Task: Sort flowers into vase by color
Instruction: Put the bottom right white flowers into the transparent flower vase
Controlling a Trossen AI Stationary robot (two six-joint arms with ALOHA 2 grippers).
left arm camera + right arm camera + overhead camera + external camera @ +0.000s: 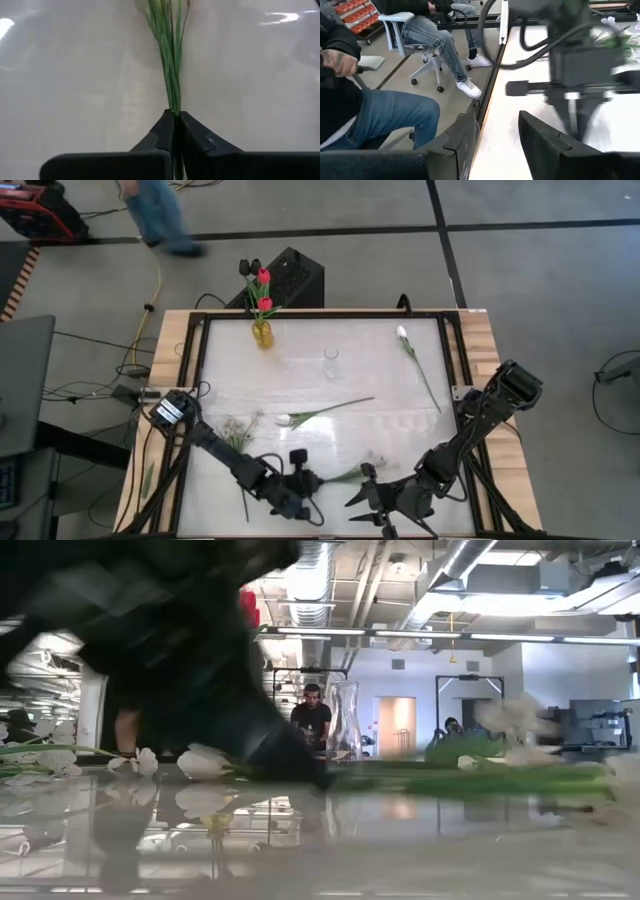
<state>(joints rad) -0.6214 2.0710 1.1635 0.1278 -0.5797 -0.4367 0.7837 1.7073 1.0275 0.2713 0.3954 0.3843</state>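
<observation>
My left gripper (pixel 322 480) is near the table's front edge, shut on a leafy sprig (pixel 352 472) whose thin green stems (pixel 170 60) run away from the fingers along the tabletop. My right gripper (pixel 497 135) hovers open just to the right of it, holding nothing. A yellow vase (pixel 262 333) at the far left holds red and dark flowers. An empty clear vase (pixel 331 362) stands near the table's middle. Lying flat on the table are a white flower (pixel 402 335) at the far right, a white tulip (pixel 285 420) and another sprig (pixel 235 430). My left gripper pinches the bundled stem end (pixel 173 111) of the sprig between its two fingertips (pixel 192 131). The fingers slant down from the table's left and lie in line with the stems. The rest of the sprig (pixel 450 780) lies on the table beyond the fingers.
People sit beside the table's front edge, and one person walks beyond the far edge (pixel 160 215). A black box (pixel 290 280) stands behind the yellow vase. Bare tabletop (pixel 380 370) lies between the clear vase and the white flower.
</observation>
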